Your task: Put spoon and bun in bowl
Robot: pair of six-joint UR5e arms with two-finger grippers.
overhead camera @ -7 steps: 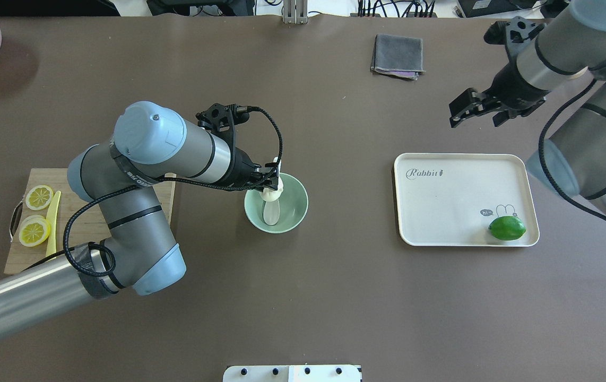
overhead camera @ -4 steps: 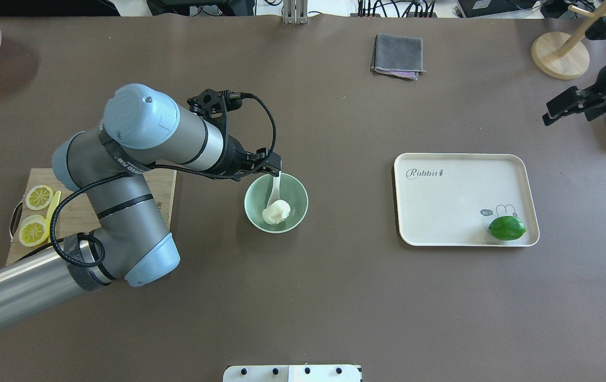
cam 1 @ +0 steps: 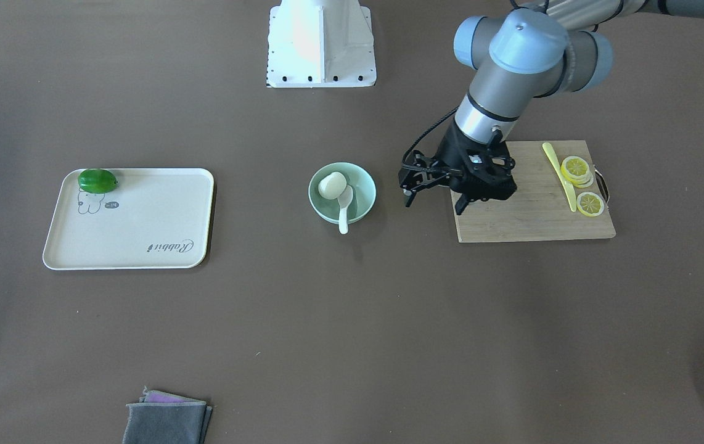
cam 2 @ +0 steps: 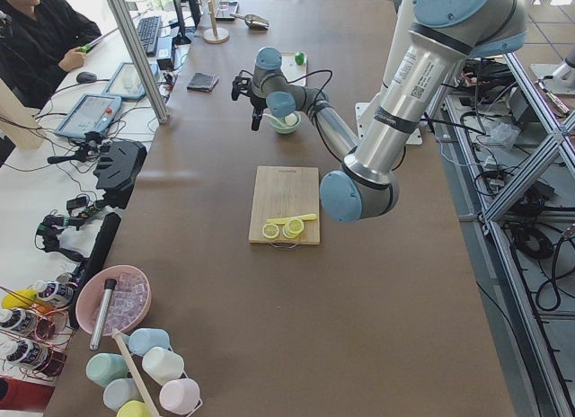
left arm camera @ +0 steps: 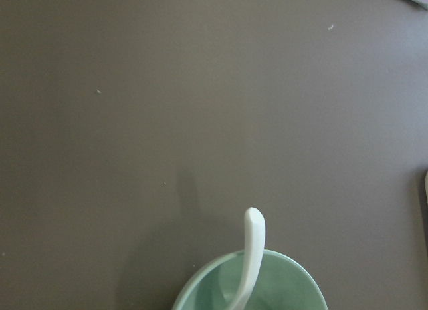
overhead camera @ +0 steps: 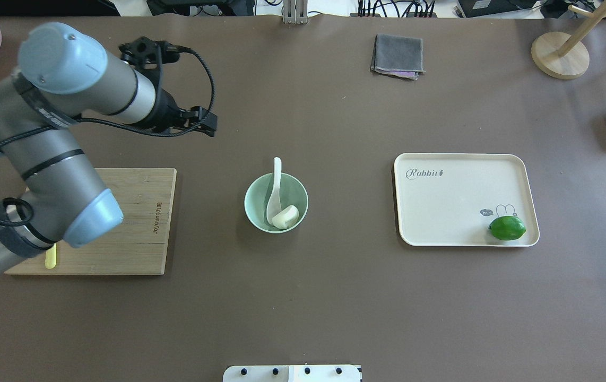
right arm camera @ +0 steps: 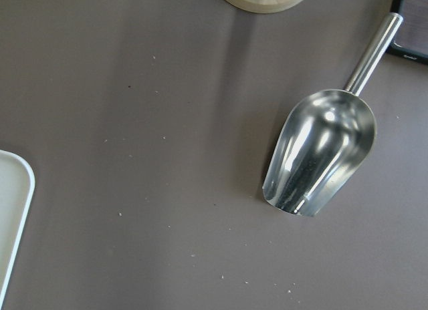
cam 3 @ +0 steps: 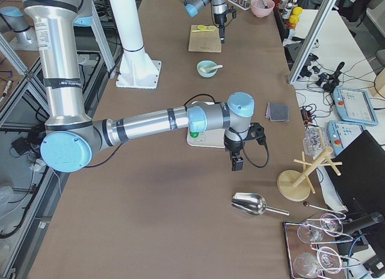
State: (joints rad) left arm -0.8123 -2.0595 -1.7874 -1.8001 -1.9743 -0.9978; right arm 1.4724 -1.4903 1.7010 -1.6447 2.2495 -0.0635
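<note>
Brown counter (overhead camera: pixel 335 297) is carrying everything. My left pincer (overhead camera: pixel 208 124) is hovering released, jaws apart and gripping nothing, off to one side of the bowl (overhead camera: pixel 252 212), toward the cutting board (overhead camera: pixel 133 223). My right pincer (cam 3: pixel 237 163) is hanging over a metal scoop (right arm camera: pixel 321 153), and I cannot tell whether it is released or clenched. The spoon (overhead camera: pixel 276 175) is lying in the bowl, its handle poking over the rim. The bun (overhead camera: pixel 287 216) is resting in the bowl, touching the scoop end of the spoon. I am judging both placements done. The bun is looking soft and light, so a gentle pinch across its sides would suit. The spoon is looking stiff, slick and brittle, best taken by that handle.
</note>
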